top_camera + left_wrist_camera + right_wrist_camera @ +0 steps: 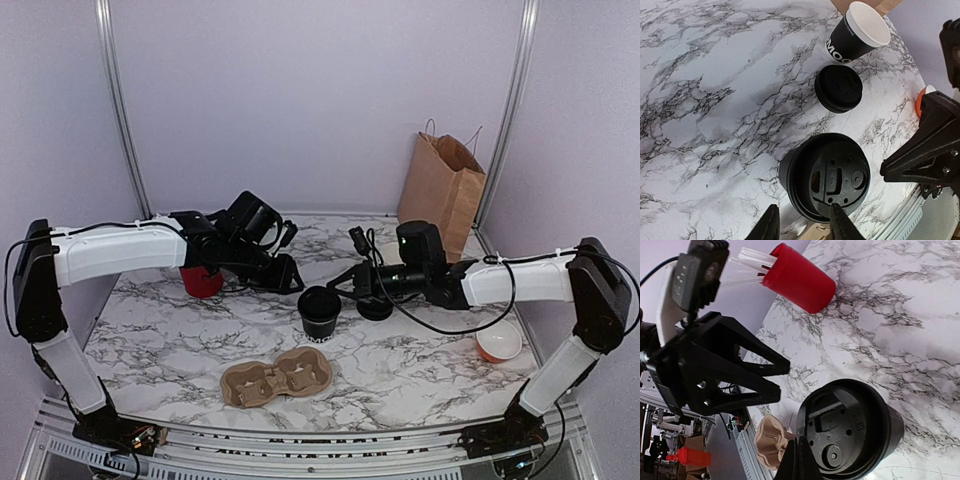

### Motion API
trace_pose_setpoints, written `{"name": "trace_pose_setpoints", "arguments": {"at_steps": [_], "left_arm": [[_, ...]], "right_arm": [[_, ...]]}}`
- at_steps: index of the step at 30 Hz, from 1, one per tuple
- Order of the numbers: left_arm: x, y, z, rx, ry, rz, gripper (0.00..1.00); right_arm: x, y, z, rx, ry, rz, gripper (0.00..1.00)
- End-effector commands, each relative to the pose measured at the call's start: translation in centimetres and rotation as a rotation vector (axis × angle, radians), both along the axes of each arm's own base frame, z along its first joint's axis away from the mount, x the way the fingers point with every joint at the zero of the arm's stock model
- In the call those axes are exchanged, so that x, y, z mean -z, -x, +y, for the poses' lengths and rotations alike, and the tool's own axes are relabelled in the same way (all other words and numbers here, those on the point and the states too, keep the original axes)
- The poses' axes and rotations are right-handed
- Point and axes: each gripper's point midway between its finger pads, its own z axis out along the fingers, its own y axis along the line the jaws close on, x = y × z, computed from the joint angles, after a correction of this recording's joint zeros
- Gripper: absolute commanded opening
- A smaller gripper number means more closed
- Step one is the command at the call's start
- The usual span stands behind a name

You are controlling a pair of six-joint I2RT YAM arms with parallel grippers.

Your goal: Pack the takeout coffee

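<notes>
The takeout coffee (320,312) stands upright near the middle of the marble table (160,340). Its long axis is vertical and its black lid (832,177) faces up. The left arm reaches in low from the left, and the left gripper (804,209) holds its fingers apart just before the cup. From the opposite side, the right gripper (796,457) seems pressed together, with its tip at the lid's rim.

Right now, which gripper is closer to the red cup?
Left. The left gripper is a little nearer the red cup; the right gripper is farther off, at the black cup's rim.
</notes>
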Motion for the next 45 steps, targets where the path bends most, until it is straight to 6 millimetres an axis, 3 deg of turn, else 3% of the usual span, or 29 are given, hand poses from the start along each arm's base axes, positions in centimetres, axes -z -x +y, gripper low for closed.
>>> {"name": "trace_pose_setpoints", "arguments": {"at_steps": [1,7,13,17,24,31,35,40,45], "left_arm": [[1.5,0.8,-0.3,0.027,0.027,0.048,0.34],[2.3,1.0,-0.6,0.036,0.037,0.058,0.35],[3.1,0.8,-0.8,0.035,0.037,0.066,0.35],[4.0,0.7,-1.0,0.036,0.032,0.078,0.34],[5.1,0.7,-0.7,0.025,0.006,0.087,0.34],[5.3,0.9,-0.6,0.025,0.002,0.093,0.34],[5.2,0.9,-0.7,0.026,0.005,0.091,0.34],[5.1,0.8,-0.8,0.027,0.008,0.09,0.34],[5.5,0.8,-0.9,0.03,0.003,0.099,0.33]], "right_arm": [[-2.5,0.2,1.3,-0.063,-0.16,0.004,0.0],[-2.1,-0.6,1.3,-0.028,-0.151,0.014,0.0],[4.4,-1.5,0.0,0.056,0.003,0.151,0.0],[6.3,-1.2,-0.3,0.064,0.03,0.198,0.0],[5.4,-1.5,-0.3,0.066,0.043,0.174,0.0],[0.4,-1.3,1.3,-0.013,-0.03,0.061,0.0],[-1.0,0.1,2.5,-0.069,-0.038,0.008,0.0],[0.7,1.5,2.9,-0.105,-0.025,0.036,0.0],[5.9,2.3,2.1,-0.093,0.035,0.152,0.0]]}}
